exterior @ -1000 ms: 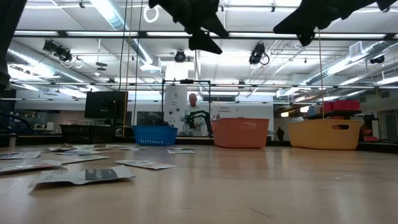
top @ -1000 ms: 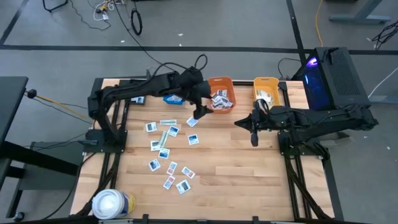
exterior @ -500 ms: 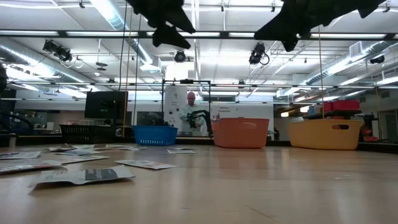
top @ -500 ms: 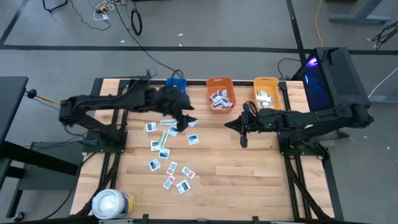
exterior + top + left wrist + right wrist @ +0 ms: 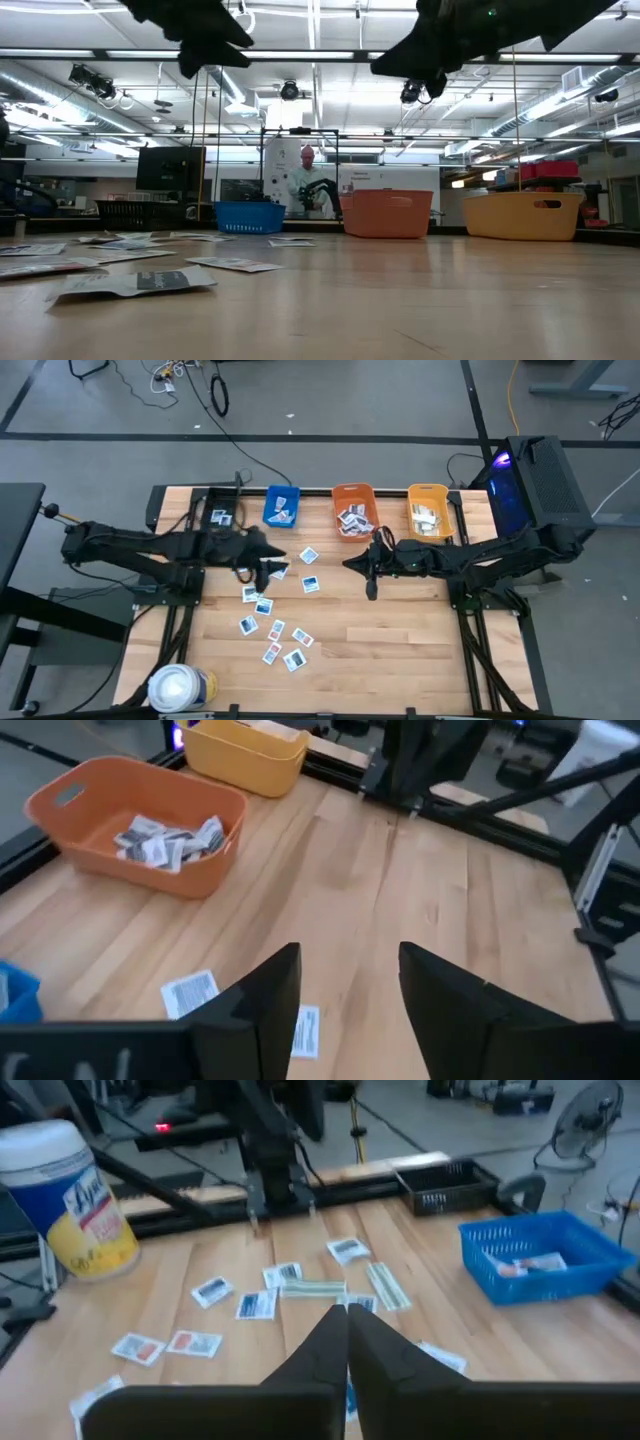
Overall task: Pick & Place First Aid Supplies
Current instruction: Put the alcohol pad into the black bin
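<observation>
Several first aid supplies, small white packets with blue or red print, lie flat on the wooden table's left half; two pale strips lie among them. More packets sit in the orange bin, the blue bin and the yellow bin. My left gripper hangs open above the packets' far end, nothing between its fingers. My right gripper is shut and holds nothing, above the bare middle of the table.
The three bins stand in a row along the far edge, with a black tray to their left. A large white-lidded tub of wipes stands at the near left corner. A person stands in the room beyond the table.
My left gripper has swung from beside the orange bin toward the table's left and near edges and sunk a little, ending above the scattered packets. My right gripper has gone toward the table's left edge, from below the yellow bin to below the orange bin. No packet has moved.
</observation>
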